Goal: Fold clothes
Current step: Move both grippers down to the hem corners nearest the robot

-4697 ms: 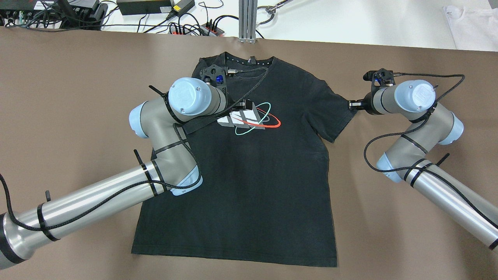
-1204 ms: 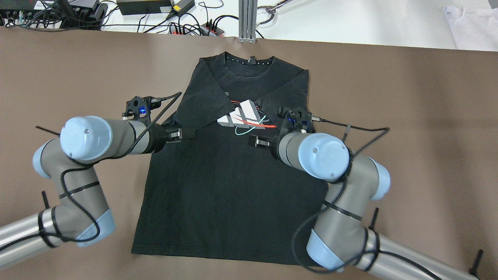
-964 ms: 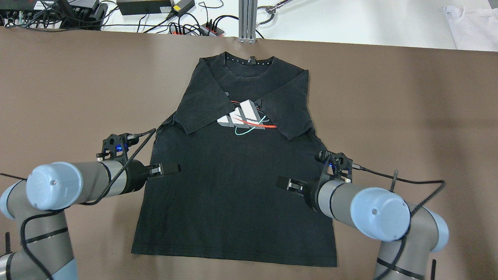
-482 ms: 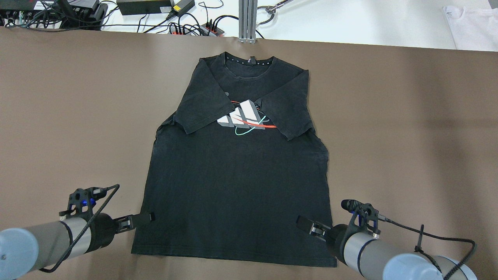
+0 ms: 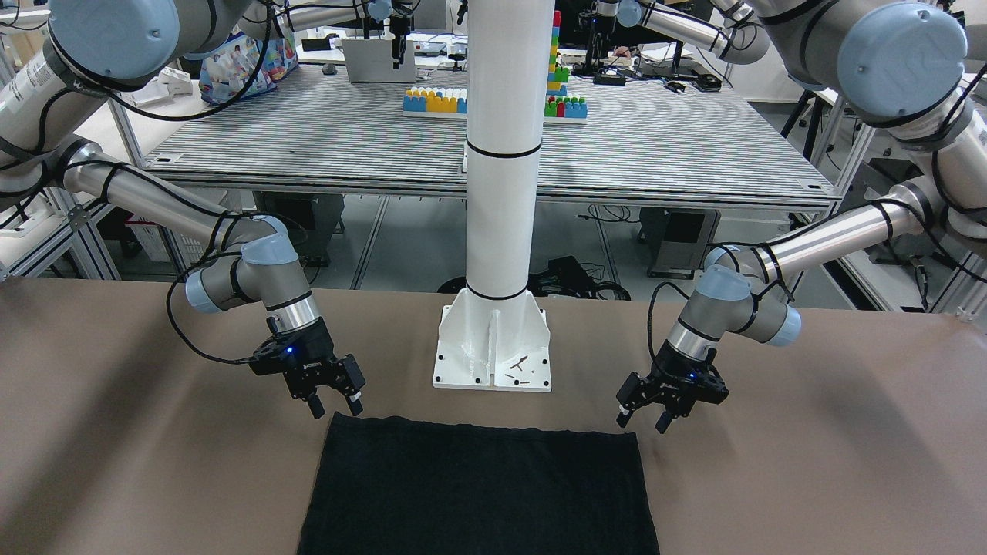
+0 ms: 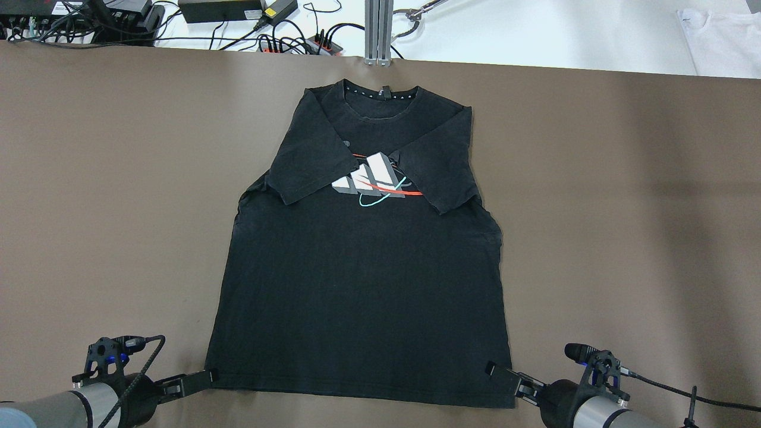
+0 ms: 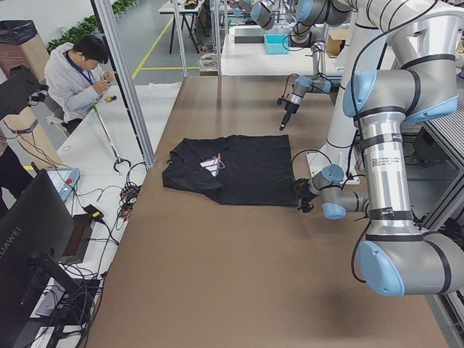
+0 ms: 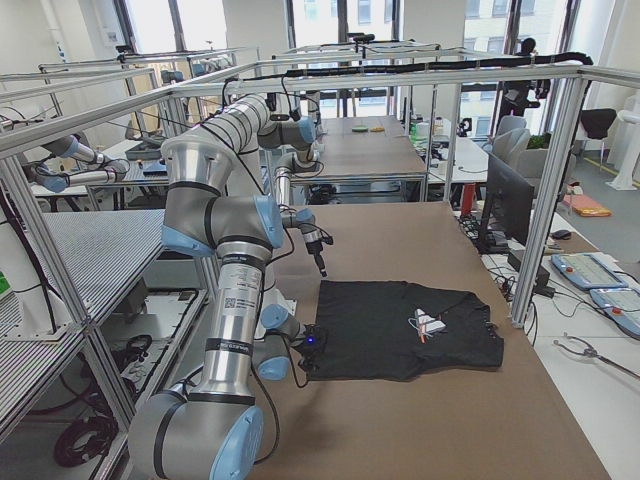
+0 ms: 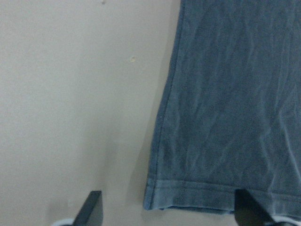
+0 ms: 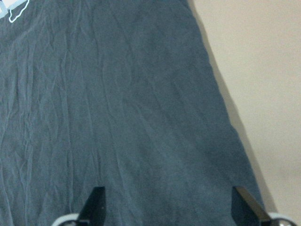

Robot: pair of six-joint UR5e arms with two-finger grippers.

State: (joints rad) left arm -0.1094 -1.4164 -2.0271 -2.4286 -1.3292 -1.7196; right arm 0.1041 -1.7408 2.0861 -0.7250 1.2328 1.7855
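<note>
Both of your grippers stand wide open with nothing between their fingers. Your left gripper [image 6: 205,375] sits at the hem corner on the robot's left. In its wrist view, that corner and the side edge running up from it lie between the two fingers [image 9: 91,209]. Your right gripper [image 6: 492,370] sits at the other hem corner. Its wrist view shows both fingers [image 10: 94,205] over cloth, with the shirt's side edge just outside the outer one. No fingertip touches the fabric.

The black short-sleeved cotton T-shirt with a white, red and teal chest print [image 6: 362,285] lies flat mid-desk. Its collar is close to the far edge and its hem is toward the robot's edge. Both sleeves are folded inward, their cuffs meeting at the print.

You have broad bare brown desk surface [image 6: 624,208] on either side of the shirt. The white pedestal base [image 5: 493,347] stands at the robot's edge, just behind the hem and between the arms. A white folded garment [image 6: 719,35] lies past the far right corner.
</note>
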